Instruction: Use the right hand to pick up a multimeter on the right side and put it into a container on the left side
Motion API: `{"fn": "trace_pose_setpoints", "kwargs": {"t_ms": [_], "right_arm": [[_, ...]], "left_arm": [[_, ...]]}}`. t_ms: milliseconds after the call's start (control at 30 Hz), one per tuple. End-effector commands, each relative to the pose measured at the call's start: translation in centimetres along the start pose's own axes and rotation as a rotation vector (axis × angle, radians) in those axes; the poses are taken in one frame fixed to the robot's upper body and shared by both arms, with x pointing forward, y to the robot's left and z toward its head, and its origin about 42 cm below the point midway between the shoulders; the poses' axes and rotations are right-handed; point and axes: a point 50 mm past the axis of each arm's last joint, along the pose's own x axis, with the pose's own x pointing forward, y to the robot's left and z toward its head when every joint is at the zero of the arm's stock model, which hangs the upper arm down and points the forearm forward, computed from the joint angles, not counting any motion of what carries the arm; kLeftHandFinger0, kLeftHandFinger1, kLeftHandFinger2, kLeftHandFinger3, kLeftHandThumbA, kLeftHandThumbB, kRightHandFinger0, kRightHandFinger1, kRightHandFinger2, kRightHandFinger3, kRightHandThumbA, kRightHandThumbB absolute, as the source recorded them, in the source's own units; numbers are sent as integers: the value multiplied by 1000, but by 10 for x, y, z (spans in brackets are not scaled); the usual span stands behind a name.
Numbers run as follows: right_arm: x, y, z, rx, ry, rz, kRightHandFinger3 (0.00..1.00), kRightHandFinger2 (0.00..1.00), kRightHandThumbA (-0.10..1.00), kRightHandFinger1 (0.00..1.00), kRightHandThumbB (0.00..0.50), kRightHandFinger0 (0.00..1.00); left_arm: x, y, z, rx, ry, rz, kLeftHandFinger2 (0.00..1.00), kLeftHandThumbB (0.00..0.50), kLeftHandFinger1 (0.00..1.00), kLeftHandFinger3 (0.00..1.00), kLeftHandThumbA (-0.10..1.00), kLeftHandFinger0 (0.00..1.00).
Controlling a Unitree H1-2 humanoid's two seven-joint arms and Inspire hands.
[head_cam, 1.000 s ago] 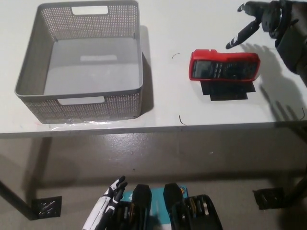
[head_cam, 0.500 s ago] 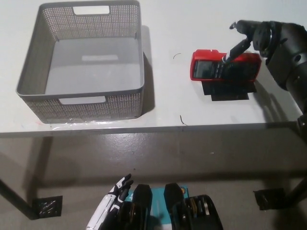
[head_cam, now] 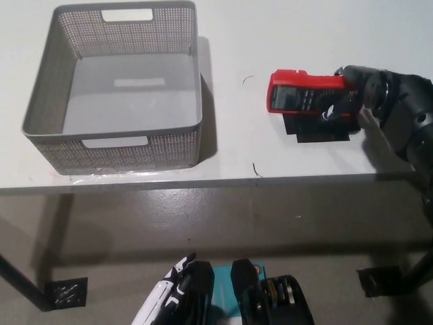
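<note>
No writing can be read on the multimeter (head_cam: 302, 96) (its face is dark, with small keys too blurred to make out). It lies flat on the white table (head_cam: 270, 40), right of centre, red casing around a black front, resting on a black patch (head_cam: 318, 128) on the tabletop. The right hand (head_cam: 352, 91) is at its right end, black fingers (head_cam: 336, 108) curled over that end and touching it; whether they are actually clamped on it I cannot tell. The grey perforated basket (head_cam: 40, 95) sits on the left, well apart from the multimeter, and is empty, with a bare floor and cut-out handles on its near and far walls. Bare tabletop lies between basket and multimeter. The table's near edge runs just near of both. The white left hand (head_cam: 169, 294) hangs over the floor, well short of the near edge, fingers apart, holding nothing.
</note>
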Motion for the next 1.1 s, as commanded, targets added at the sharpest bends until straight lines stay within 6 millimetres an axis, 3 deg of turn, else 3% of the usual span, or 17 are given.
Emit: {"fn": "trace_pose_setpoints", "kwargs": {"t_ms": [0, 167, 267, 300, 333, 367, 400, 433, 467, 500, 567, 600, 700, 900, 1000, 1033, 1067], "right_arm": [[3, 18, -27, 53, 30, 39, 1000, 1000, 922, 1000, 500, 1000], [3, 22, -28, 66, 16, 36, 1000, 1000, 899, 1000, 500, 1000], [4, 26, -26, 89, -19, -1, 1000, 1000, 772, 1000, 490, 1000], [4, 27, -24, 105, -43, -44, 1000, 1000, 645, 1000, 468, 1000], [5, 27, -24, 112, -51, -60, 1000, 1000, 610, 1000, 472, 1000], [5, 28, -24, 119, -61, -96, 997, 1000, 490, 992, 455, 862], [4, 28, -23, 102, -94, -198, 563, 630, 107, 632, 342, 537], [4, 26, -23, 143, -114, -250, 322, 399, -59, 343, 278, 206], [3, 24, -21, 207, -132, -281, 306, 427, -98, 223, 198, 8], [3, 22, -20, 232, -139, -292, 464, 605, -100, 286, 183, 0], [2, 16, -18, 288, -143, -325, 744, 821, -100, 454, 197, 30], [1, 14, -20, 308, -149, -342, 854, 914, -100, 542, 177, 68], [0, 12, -27, 349, -170, -376, 848, 927, -100, 606, 156, 131], [-2, 9, -45, 431, -153, -406, 778, 869, -100, 550, 170, 59], [-3, 4, -47, 444, -156, -433, 833, 900, -100, 604, 186, 150], [-4, 2, -46, 450, -162, -449, 860, 902, -100, 596, 182, 145], [-4, -2, -44, 480, -173, -456, 856, 871, -100, 534, 168, 66]], "left_arm": [[4, -3, 14, 33, -87, -23, 1000, 393, 1000, 1000, 1000, 1000], [7, -2, 17, 39, -98, -17, 1000, 384, 1000, 1000, 1000, 1000], [7, -3, 17, 38, -93, -25, 1000, 385, 1000, 1000, 1000, 1000], [7, -3, 17, 38, -93, -28, 1000, 390, 1000, 1000, 1000, 1000], [7, -3, 17, 37, -94, -29, 1000, 391, 1000, 1000, 1000, 1000], [8, -3, 17, 40, -94, -28, 1000, 399, 1000, 1000, 1000, 1000], [9, -3, 18, 38, -92, -29, 1000, 397, 1000, 1000, 1000, 1000], [10, -3, 18, 29, -94, -29, 1000, 391, 1000, 1000, 1000, 1000], [11, -2, 18, 28, -96, -30, 1000, 397, 1000, 1000, 1000, 1000], [12, -1, 18, 24, -102, -28, 1000, 400, 1000, 1000, 1000, 1000], [13, -1, 18, 29, -106, -32, 1000, 404, 1000, 1000, 1000, 1000], [13, 0, 18, 35, -104, -34, 1000, 412, 1000, 1000, 1000, 1000], [13, 0, 17, 37, -98, -43, 1000, 415, 1000, 1000, 1000, 1000], [15, -2, 17, 28, -83, -56, 1000, 440, 1000, 1000, 1000, 1000], [16, -2, 17, 25, -91, -59, 1000, 429, 1000, 1000, 1000, 1000], [16, -1, 17, 32, -90, -59, 1000, 420, 1000, 1000, 1000, 1000], [15, -1, 17, 32, -90, -59, 1000, 412, 1000, 1000, 1000, 1000]]}}
